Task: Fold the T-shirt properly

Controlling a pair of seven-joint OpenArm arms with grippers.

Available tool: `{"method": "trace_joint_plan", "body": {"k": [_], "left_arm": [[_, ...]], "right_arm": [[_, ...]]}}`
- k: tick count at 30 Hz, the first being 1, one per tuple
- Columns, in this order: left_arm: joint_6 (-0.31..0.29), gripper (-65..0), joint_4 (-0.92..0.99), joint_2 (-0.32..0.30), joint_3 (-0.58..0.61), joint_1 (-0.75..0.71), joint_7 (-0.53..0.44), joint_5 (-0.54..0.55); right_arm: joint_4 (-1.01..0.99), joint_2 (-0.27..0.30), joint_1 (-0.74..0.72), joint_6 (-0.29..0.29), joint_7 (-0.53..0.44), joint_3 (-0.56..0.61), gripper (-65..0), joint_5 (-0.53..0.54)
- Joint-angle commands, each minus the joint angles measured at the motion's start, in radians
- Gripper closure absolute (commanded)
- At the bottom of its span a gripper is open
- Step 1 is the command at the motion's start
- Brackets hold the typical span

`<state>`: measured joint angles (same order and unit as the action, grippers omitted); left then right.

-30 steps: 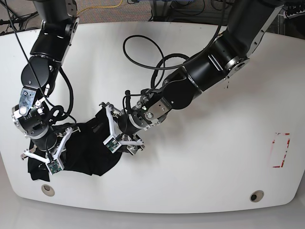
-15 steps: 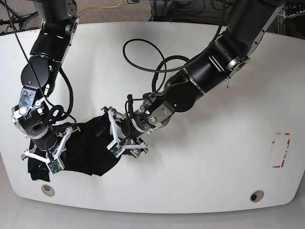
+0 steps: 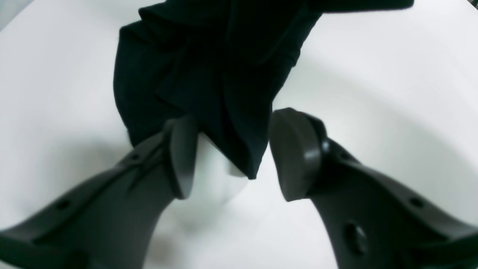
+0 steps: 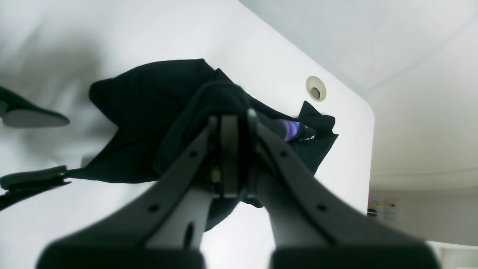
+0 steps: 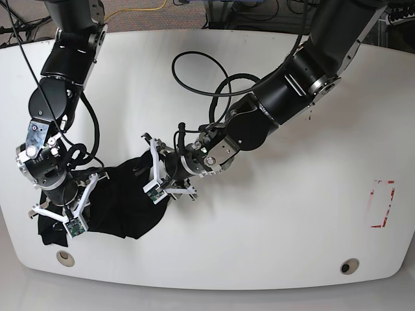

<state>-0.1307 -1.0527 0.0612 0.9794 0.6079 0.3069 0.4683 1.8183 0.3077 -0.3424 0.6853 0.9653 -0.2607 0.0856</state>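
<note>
The black T-shirt [image 5: 120, 201] is seen bunched at the near left corner of the white table [image 5: 272, 240]. The right gripper [image 4: 233, 149] is clamped tight on a raised fold of cloth, pads pressed together. The left gripper [image 3: 231, 157] is seen with jaws partly apart, straddling a hanging corner of the shirt; one finger [image 3: 181, 157] lies just beside the cloth. A firm grip cannot be confirmed.

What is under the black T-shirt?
The white table shows all around the T-shirt. The crumpled cloth hides whatever lies directly beneath it, and the right gripper pinches a fold, covering that part.
</note>
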Motion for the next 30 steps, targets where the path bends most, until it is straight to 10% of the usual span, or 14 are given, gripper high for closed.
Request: {"method": "trace_joint_plan", "body": {"k": [1,18,30], "left_arm": [[0.004,-26.5,-0.005,0.01,-0.012,0.023,-0.001,0.01],[0.02,-44.2,-0.004,0.041,0.017,0.037,-0.057,0.0],[0.033,-44.9,-0.036,0.022,0.015,0.038,-0.093,0.013]], "right_arm": [[0.02,0.011,-0.025,0.01,-0.025,-0.003,-0.4,0.008],[0.02,0.001,-0.011,0.011,-0.023,0.001,-0.7,0.005],[0.022,-0.007,0.001,0.013,-0.016,0.001,-0.5,0.005]]}}
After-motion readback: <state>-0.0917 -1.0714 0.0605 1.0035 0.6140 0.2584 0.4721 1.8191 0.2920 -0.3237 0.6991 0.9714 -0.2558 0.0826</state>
